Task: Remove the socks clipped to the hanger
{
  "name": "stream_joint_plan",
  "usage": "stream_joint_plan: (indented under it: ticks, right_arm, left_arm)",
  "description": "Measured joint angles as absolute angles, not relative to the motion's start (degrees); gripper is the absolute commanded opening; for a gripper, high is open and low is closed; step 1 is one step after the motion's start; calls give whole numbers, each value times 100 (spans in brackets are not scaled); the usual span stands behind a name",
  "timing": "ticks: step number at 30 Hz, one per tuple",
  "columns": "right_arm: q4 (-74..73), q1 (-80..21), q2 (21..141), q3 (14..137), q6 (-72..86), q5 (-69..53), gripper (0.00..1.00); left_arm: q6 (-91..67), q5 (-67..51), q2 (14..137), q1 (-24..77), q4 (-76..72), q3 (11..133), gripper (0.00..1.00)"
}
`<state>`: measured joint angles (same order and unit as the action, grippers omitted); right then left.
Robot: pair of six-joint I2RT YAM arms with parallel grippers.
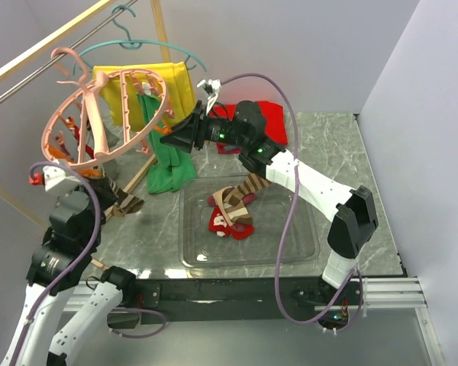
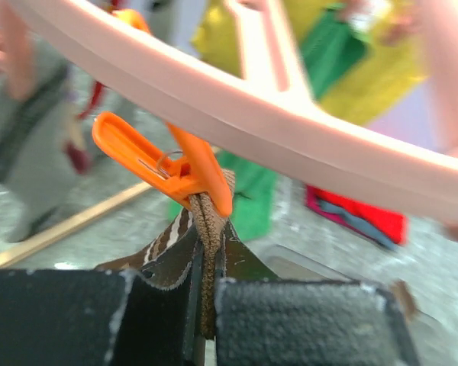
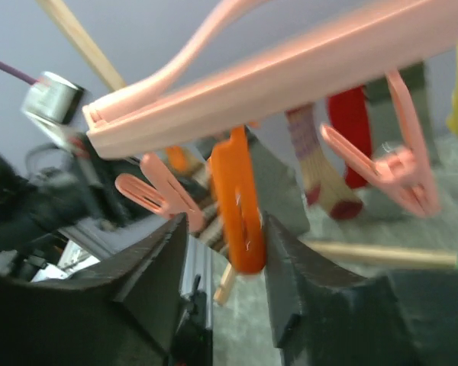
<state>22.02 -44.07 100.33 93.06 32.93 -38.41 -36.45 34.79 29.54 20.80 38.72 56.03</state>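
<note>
The pink ring hanger (image 1: 99, 114) hangs tilted at the upper left; its rim crosses the left wrist view (image 2: 290, 130) and the right wrist view (image 3: 275, 76). My left gripper (image 1: 127, 204) is shut on a brown striped sock (image 2: 204, 259) that hangs from an orange clip (image 2: 164, 164) on the ring. My right gripper (image 1: 168, 139) is at the ring's right side, its jaws open on either side of an orange clip (image 3: 240, 206). A tan-purple striped sock (image 3: 317, 164) and a red sock (image 3: 351, 126) hang from other clips. Loose socks (image 1: 233, 210) lie in the tray.
A clear plastic tray (image 1: 305, 244) sits mid-table. A green garment (image 1: 172, 164) hangs from the pink ring hanger and a yellow shirt (image 1: 149, 88) hangs on a teal coat hanger (image 1: 137, 38). A folded red garment (image 1: 275, 118) lies at the back. Wooden rack poles (image 1: 133, 179) stand at the left.
</note>
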Motion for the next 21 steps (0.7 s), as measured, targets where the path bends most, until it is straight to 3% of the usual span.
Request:
stream_joint_plan:
  ticks: [1, 4, 7, 14, 21]
  right_arm:
    - [2119, -4405, 9996, 9212, 3240, -3815, 72]
    - [1813, -4416, 9839, 8879, 3041, -3656, 91]
    - [1387, -4491, 9550, 8460, 2731, -3328, 100]
    - [1208, -4991, 8541, 7054, 2121, -2261, 100]
    - [1721, -6034, 8733, 6847, 1542, -1619, 100]
  left_arm:
    - [-3667, 3356, 2895, 2080, 3885, 5642, 1]
    - [-3728, 2967, 2692, 2080, 3909, 5682, 1]
    - [-3782, 2596, 2534, 2080, 4023, 5767, 1]
    - [-3924, 2034, 2318, 2080, 4270, 5992, 1]
    - [-4136, 1601, 2217, 2080, 4438, 6213, 3]
